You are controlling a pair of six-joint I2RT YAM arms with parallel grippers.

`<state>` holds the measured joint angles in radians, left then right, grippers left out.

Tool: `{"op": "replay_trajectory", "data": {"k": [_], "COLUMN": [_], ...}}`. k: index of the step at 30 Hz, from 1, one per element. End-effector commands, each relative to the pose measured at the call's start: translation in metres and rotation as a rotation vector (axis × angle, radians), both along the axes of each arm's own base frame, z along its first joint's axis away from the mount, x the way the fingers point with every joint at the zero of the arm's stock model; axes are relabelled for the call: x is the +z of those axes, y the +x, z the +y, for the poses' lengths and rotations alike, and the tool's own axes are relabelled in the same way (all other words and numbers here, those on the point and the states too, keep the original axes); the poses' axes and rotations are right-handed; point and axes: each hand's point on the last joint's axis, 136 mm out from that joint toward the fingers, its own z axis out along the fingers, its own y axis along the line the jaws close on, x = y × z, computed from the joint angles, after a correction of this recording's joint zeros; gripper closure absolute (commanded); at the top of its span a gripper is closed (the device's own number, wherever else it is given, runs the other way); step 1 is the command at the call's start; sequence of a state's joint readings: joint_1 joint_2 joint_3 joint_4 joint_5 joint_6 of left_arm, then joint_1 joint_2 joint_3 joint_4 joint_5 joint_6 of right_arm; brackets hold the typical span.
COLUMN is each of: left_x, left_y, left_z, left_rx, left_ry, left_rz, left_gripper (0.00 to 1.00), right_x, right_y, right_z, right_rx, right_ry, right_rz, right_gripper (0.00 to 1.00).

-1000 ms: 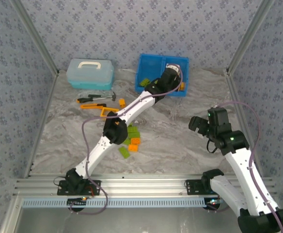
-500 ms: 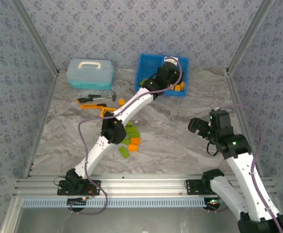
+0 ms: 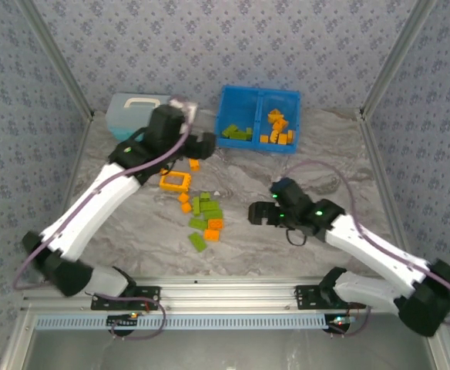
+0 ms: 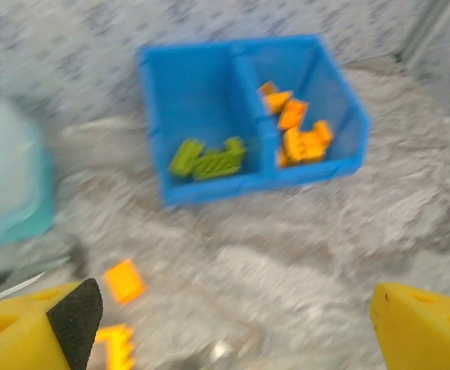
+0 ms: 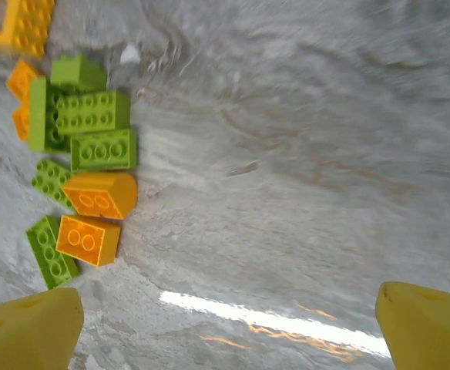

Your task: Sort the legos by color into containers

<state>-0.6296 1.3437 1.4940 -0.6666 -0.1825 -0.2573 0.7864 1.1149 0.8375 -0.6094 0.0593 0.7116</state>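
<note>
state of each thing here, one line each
left gripper: open, empty
right gripper: open, empty
blue tray: green bricks in left compartment, orange bricks in right
pale blue box: lid closed
loose legos: mixed colours, unsorted on table
orange frame: flat on table

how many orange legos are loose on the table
6: the frame, one brick beyond it, two bricks just nearer, two among the greens. The left arm may hide more.

Glossy moulded-plastic legos (image 5: pixel 104 149) lie on a smooth, marble-patterned tabletop (image 5: pixel 287 193) with a wet-looking sheen; the blue tray (image 4: pixel 209 190) looks like shiny plastic.
</note>
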Motion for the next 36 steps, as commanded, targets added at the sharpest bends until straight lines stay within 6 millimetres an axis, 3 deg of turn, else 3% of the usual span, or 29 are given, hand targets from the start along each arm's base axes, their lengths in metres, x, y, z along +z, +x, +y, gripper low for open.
{"op": "replay_trajectory", "data": {"k": [1,5,7,9,12,16,17,28,36], "left_x": [-0.037,-0.065,-0.077,-0.085,-0.091,-0.092,-0.092,-0.090,-0.090], "left_y": [-0.043,-0.086,-0.100,-0.112,-0.123,-0.128,-0.128,-0.121,-0.120], "left_z": [0.038,0.078,0.094,0.106,0.116,0.122,0.122,0.120,0.121], "left_rx": [0.015,0.078,0.124,0.170,0.205,0.228,0.226,0.213,0.217], "left_ry": [0.062,0.064,0.051,0.029,-0.014,-0.029,-0.027,-0.006,0.006], "left_rz": [0.125,0.188,0.210,0.221,0.213,0.202,0.199,0.190,0.183], "left_gripper": [0.05,0.01,0.01,0.01,0.01,0.01,0.01,0.01,0.01], "right_x": [0.005,-0.016,-0.017,-0.031,-0.052,-0.070,-0.071,-0.074,-0.100], "right_y": [0.021,0.042,0.053,0.059,0.068,0.089,0.094,0.122,0.128], "right_z": [0.045,0.094,0.120,0.137,0.160,0.156,0.155,0.178,0.170], "right_rx": [0.054,0.186,0.229,0.251,0.265,0.158,0.121,0.064,0.012], "right_ry": [-0.012,-0.152,-0.185,-0.222,-0.226,-0.277,-0.268,-0.160,-0.214], "right_rz": [-0.063,-0.020,-0.018,0.009,0.038,0.056,0.054,0.080,0.124], "right_gripper": [0.00,0.00,0.00,0.01,0.11,0.37,0.39,0.36,0.44]}}
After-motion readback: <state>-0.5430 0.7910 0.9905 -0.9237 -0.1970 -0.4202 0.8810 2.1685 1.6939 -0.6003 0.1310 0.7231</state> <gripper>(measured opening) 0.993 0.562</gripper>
